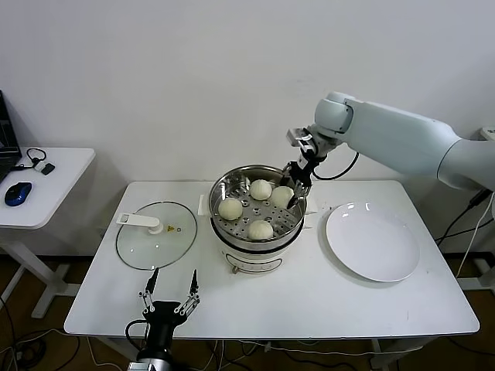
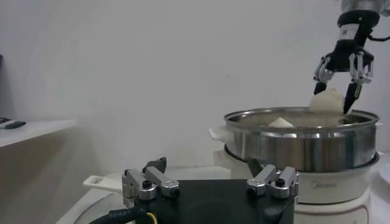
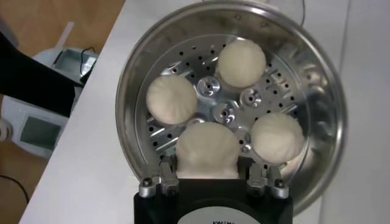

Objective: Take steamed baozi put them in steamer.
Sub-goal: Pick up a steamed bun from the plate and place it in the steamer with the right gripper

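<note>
The right gripper (image 1: 293, 197) reaches down into the steamer (image 1: 224, 189), jaws seemingly pinching a baozi (image 1: 281, 196).

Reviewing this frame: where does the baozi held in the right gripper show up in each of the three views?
Head view: the held baozi sits at the steamer's far right, between the right gripper's fingers.
Left wrist view: it pokes above the steamer rim, clamped from above, at the right.
Right wrist view: it is the bun nearest the camera, low in the middle.
Shared landmark: the shiny steamer rim.
</note>
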`<action>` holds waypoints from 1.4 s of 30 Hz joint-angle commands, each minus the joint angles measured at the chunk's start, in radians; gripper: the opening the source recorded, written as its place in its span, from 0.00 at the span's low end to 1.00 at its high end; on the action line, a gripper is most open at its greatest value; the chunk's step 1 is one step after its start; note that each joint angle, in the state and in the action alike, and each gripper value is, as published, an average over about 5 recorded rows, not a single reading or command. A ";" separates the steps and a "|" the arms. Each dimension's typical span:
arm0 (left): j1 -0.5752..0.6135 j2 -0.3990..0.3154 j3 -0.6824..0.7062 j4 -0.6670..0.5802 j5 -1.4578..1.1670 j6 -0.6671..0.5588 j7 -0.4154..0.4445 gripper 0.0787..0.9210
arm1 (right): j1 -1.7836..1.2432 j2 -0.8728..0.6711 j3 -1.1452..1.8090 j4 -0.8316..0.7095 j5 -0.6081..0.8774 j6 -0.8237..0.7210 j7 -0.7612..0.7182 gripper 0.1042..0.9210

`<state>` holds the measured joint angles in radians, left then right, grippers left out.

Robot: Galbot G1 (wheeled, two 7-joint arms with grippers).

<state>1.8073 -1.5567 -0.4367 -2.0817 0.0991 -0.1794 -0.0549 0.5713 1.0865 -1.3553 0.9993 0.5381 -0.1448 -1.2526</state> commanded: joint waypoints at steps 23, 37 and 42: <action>0.011 0.001 -0.002 0.010 -0.007 -0.009 0.001 0.88 | -0.103 0.057 0.041 -0.112 -0.111 0.012 0.014 0.66; 0.014 0.003 -0.006 0.012 -0.010 -0.012 0.002 0.88 | -0.087 0.072 0.065 -0.117 -0.073 0.004 0.011 0.88; 0.012 0.003 -0.007 0.007 -0.010 -0.010 0.003 0.88 | -0.069 0.069 0.073 -0.114 -0.045 -0.003 0.007 0.88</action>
<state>1.8195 -1.5542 -0.4434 -2.0710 0.0890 -0.1908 -0.0529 0.4870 1.1579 -1.2933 0.8868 0.4582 -0.1420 -1.2420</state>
